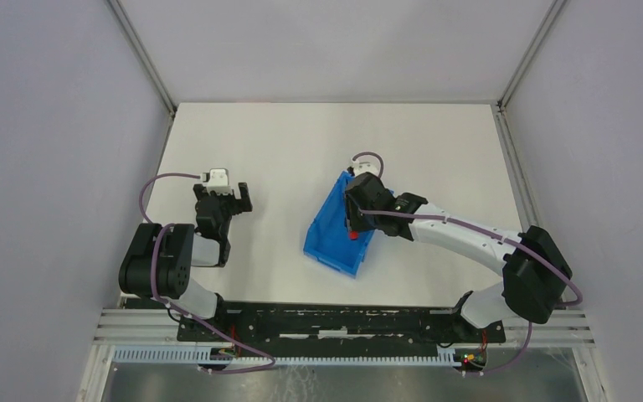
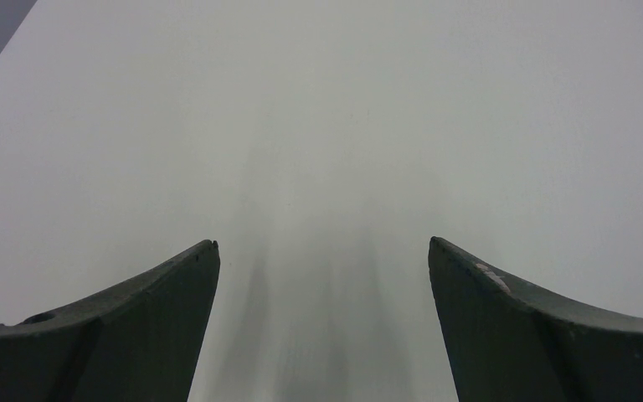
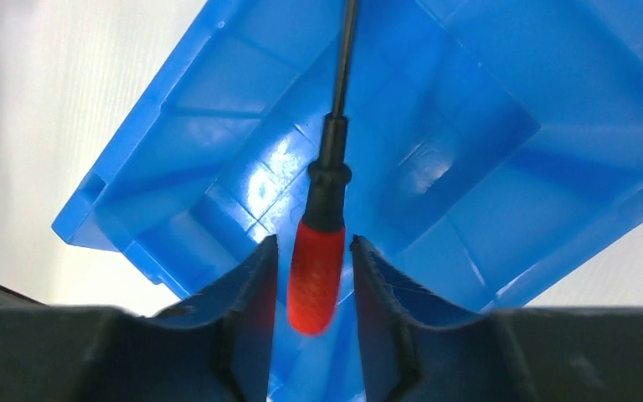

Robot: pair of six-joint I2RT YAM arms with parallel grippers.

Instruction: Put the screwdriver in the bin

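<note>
screwdriver [image 3: 316,276] between right fingers [image 3: 247,306], over bin [image 3: 486,151] interior, inside its rim

- The screwdriver [image 3: 316,268] has its thin shaft running off the top edge of the right wrist view, so the tip is cut off. The handle's lower end is blurred.
- Whether the right gripper [image 3: 311,244] presses the handle or only flanks it cannot be told.
- From above, that gripper hides the middle of the bin [image 1: 326,239], and only a red speck of the screwdriver shows.
- The left gripper [image 2: 322,244] is cut off by the bottom edge of its own view. The table [image 2: 318,126] ahead is blurred.
</note>
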